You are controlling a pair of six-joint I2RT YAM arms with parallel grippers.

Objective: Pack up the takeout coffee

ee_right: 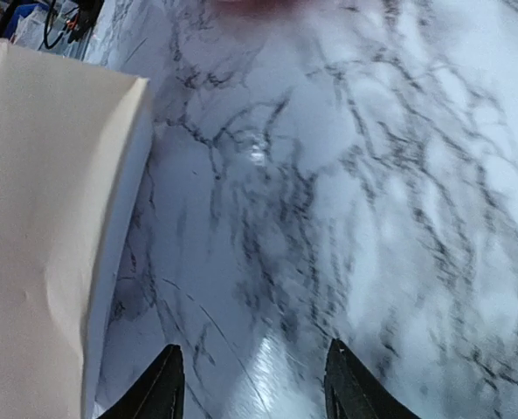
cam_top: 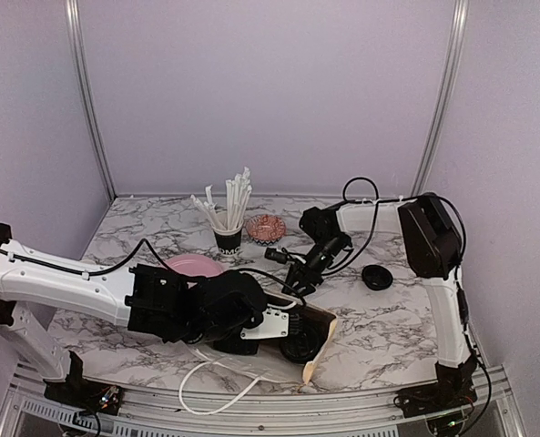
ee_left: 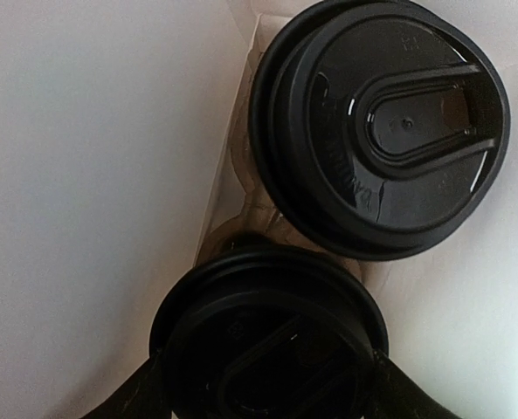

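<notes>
Where the left arm stretches low from the near left corner toward the middle of the tabletop, its wrist dips into the mouth of a paper bag that sits by the near edge. Inside the bag, the left end effector has its two dark fingers set against opposite sides of the takeout coffee, clamping it just under the lid. The round black lid faces straight back at the wrist camera, so the cup's long axis runs away from the lens, deeper into the bag (the paper body is hidden beneath the lid). Just beyond it, touching or nearly so, sits a second lid of glossy moulded black plastic, with a raised teardrop sip panel and embossed lettering. The bag walls around both are smooth and pale, and a moulded, see-through cup tray shows between the lids.

The right arm rises from the near right corner, folds at its elbow by the far right and reaches back toward the centre with the wrist tilted downward. The right end effector hangs over bare marble-patterned tabletop just beside the bag's tan, lightly creased side. Its tapered black fingers are spread, with nothing between them.

A loose black lid lies flat toward the right edge.
</notes>
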